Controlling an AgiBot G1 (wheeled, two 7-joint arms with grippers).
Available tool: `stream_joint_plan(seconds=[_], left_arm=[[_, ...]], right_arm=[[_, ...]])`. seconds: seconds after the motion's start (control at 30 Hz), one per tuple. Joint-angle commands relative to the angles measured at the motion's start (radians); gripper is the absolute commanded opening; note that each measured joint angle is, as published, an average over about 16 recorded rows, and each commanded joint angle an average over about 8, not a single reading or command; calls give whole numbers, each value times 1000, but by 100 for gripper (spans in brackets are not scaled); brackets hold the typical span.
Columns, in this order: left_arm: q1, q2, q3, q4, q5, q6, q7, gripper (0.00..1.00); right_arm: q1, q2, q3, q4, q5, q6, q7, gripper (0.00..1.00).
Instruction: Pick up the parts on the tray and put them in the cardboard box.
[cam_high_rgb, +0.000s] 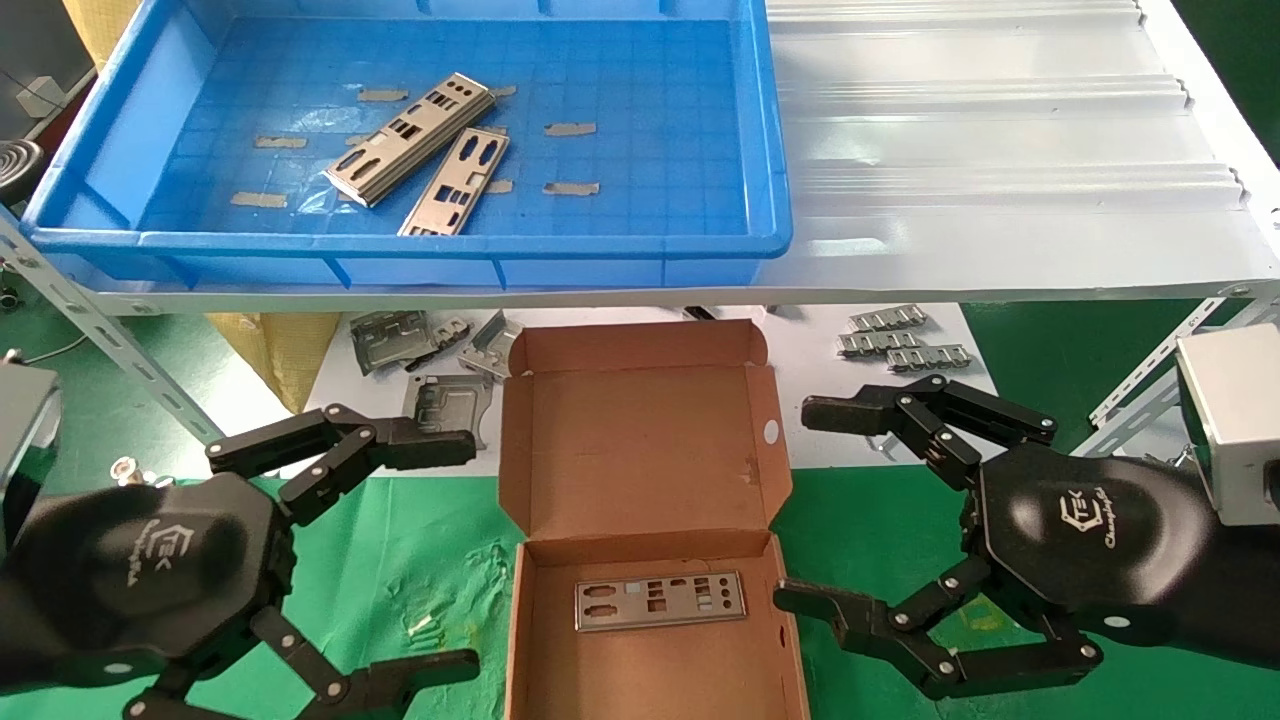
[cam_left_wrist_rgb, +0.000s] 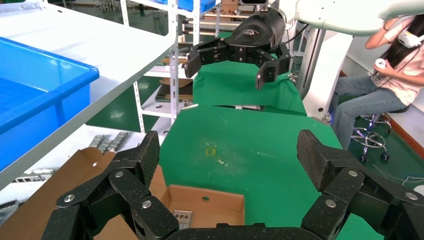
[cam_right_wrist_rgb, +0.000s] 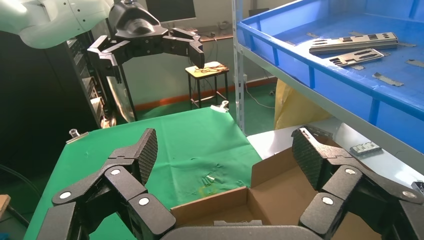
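Both arms hover low over the green bench (cam_high_rgb: 400, 560), one on each side of the cardboard box (cam_high_rgb: 640, 470), with the black housings nearest the camera and the fingers reaching inward toward the box.

The left end effector (cam_high_rgb: 455, 555) sits just beside the box's left wall. Its two fingers are spread wide apart and hold nothing; the upper finger points across toward the raised lid and the lower one toward the near corner of the base. The left wrist view confirms the wide gap, with the open box below it.

The right end effector (cam_high_rgb: 815, 505) mirrors this on the box's right side. Its fingers are also far apart and empty, the upper fingertip near the side flap with the small round hole and the lower fingertip just beside the right wall of the base.

The box lies open, lid tilted back, and one part (cam_high_rgb: 660, 600) lies flat on its floor, long side across.

The blue tray (cam_high_rgb: 770, 150) rests on the white shelf (cam_high_rgb: 1000, 150) above and behind the box. More parts lie inside it, left of centre and angled: a stack of parts and a single part (cam_high_rgb: 455, 182) just beside it, among tan tape scraps (cam_high_rgb: 570, 129).

Below the shelf, behind the box, squarer grey stamped pieces (cam_high_rgb: 420, 345) sit to the left and small ridged strips (cam_high_rgb: 900, 335) to the right on a white sheet.
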Motion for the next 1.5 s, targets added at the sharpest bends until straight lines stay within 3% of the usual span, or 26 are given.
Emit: stream_joint_plan(seconds=[0.03,1.5], left_arm=[[0,0,0,0,0,0,0,100],[-1,1,1,2,1,0,1,100]], right_arm=[[0,0,0,0,0,0,0,100],[0,0,0,0,0,0,0,100]])
